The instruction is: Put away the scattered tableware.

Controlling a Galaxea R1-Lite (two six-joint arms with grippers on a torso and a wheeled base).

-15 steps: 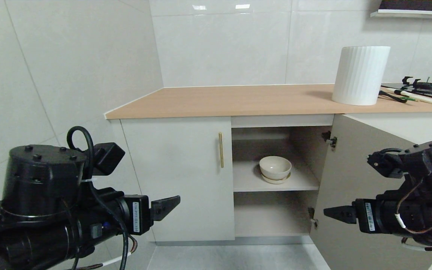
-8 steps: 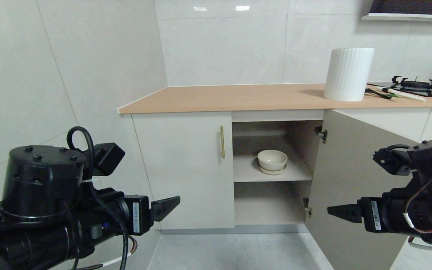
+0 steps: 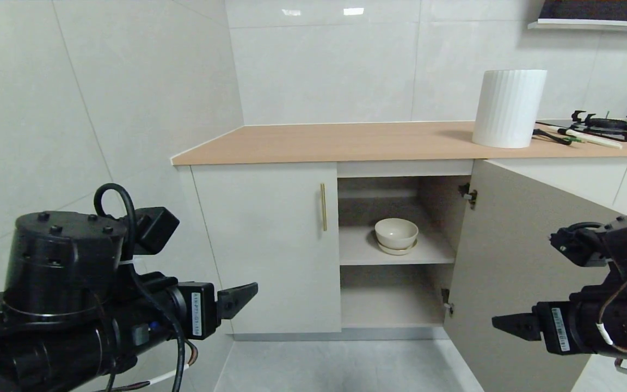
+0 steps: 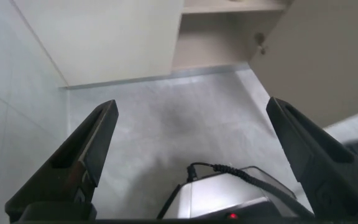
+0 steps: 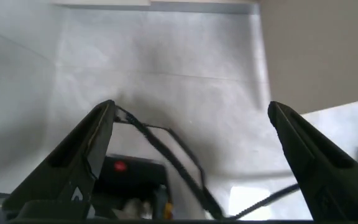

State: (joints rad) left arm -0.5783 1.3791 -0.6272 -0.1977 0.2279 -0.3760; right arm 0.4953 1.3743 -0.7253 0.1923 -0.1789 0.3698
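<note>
A cream bowl (image 3: 396, 232) sits on a small plate (image 3: 396, 250) on the middle shelf of the open cabinet (image 3: 395, 256). Chopsticks and a dark utensil (image 3: 575, 136) lie on the wooden counter (image 3: 346, 141), beside the stove. My left gripper (image 3: 243, 296) hangs low in front of the shut left door, open and empty; in the left wrist view its fingers (image 4: 191, 106) spread wide over the grey floor. My right gripper (image 3: 509, 325) is low beside the open right door (image 3: 504, 261), open and empty, and it (image 5: 190, 106) points at the floor.
A tall white ribbed canister (image 3: 508, 108) stands on the counter, with a gas stove (image 3: 613, 121) further right. The left door (image 3: 270, 245) has a brass handle (image 3: 323, 207). A tiled wall closes in the left side. The lower shelf (image 3: 389, 310) is bare.
The head view drew back from the cabinet, which now looks smaller. My right gripper moved rightward. The left gripper barely moved.
</note>
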